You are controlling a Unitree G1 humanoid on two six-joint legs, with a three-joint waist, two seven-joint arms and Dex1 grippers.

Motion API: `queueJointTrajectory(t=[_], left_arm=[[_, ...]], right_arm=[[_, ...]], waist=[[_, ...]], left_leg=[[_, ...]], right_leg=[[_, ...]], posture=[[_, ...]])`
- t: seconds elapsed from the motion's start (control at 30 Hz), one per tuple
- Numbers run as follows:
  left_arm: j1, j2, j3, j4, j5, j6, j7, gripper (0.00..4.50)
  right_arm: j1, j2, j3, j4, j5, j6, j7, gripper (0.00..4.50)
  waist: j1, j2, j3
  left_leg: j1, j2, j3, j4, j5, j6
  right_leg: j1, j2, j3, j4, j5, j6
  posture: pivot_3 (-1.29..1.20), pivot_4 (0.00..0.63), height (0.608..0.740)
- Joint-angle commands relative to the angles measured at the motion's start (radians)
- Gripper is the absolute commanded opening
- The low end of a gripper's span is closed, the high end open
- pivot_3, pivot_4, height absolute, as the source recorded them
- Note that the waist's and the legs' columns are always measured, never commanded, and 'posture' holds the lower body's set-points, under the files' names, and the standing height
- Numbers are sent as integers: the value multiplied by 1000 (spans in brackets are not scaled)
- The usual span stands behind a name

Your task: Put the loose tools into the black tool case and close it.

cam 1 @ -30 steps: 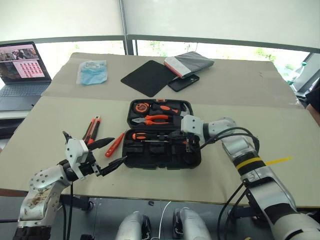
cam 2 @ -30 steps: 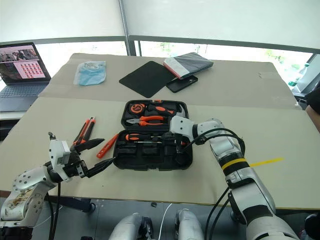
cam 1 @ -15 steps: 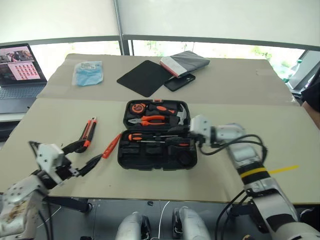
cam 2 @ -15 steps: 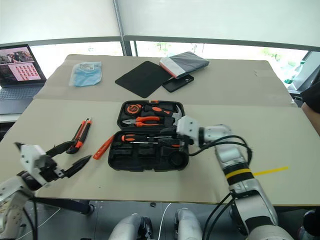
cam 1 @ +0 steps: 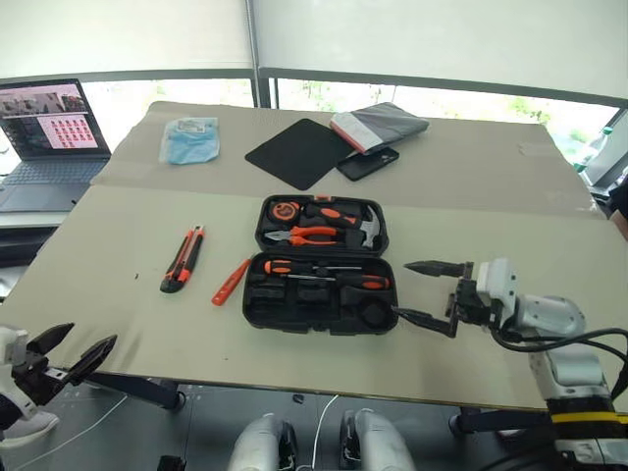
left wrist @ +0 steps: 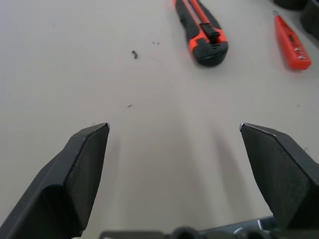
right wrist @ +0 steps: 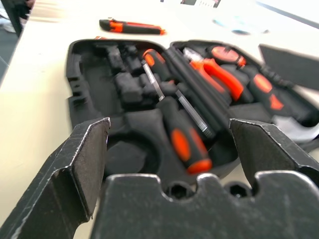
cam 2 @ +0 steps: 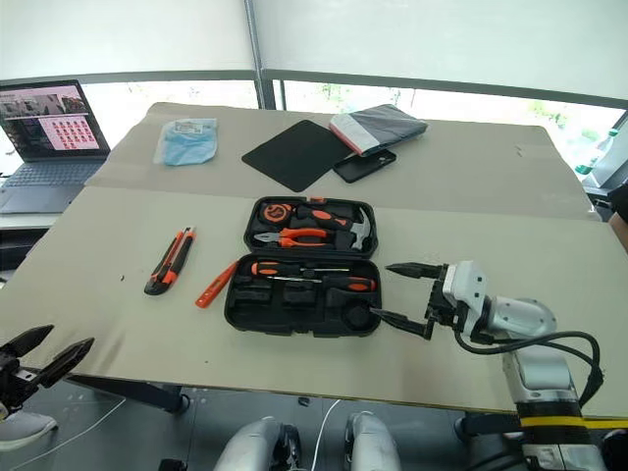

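The black tool case lies open in the middle of the table. Two black-and-orange screwdrivers rest in its near half. To the left of the case, the utility knife and the slim orange screwdriver lie loose on the table. My right gripper is open and empty just right of the case, pointing at it. My left gripper is open and empty at the table's near-left edge, well short of the knife.
Orange-handled pliers and a hammer sit in the case's far half. Behind the case are a black mat, a phone and a grey pouch. A blue packet and a laptop stand far left.
My right gripper opened and drew back to the right, out of the case, leaving a screwdriver in it. My left gripper swung left and back to the table's near edge.
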Motion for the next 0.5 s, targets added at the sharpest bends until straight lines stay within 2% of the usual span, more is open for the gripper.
queueJointTrajectory(t=[0.03,0.1,0.23,0.37,0.5], left_arm=[[-77,45,-75,-127,-41,159,85,4500],[-166,59,-172,-190,-42,265,160,4500],[-340,18,-316,-229,-42,386,266,4500],[-484,-23,-448,-223,-6,462,344,4500],[-556,-5,-590,-148,143,452,397,4500]], right_arm=[[-35,7,-15,-96,53,19,-15,4434],[-62,16,-1,-128,62,35,-29,4434],[-95,32,17,-196,85,77,-45,4434],[-117,38,25,-252,111,118,-65,4434],[-124,35,29,-273,118,146,-78,4434]], waist=[[1,0,0],[2,0,0],[8,0,0],[7,-1,0],[9,-1,0]], left_leg=[[0,0,0,0,0,-1],[0,0,0,0,3,-5],[-1,0,0,0,4,-7],[-1,0,0,0,5,-7],[-1,-1,1,0,5,-8]], right_leg=[[0,0,0,0,0,0],[0,1,0,1,3,5],[0,2,1,1,4,5],[1,4,2,1,7,-1],[1,6,2,1,6,2]], posture=[[0,150,740],[0,150,740],[0,150,740],[0,150,740],[0,150,740]])
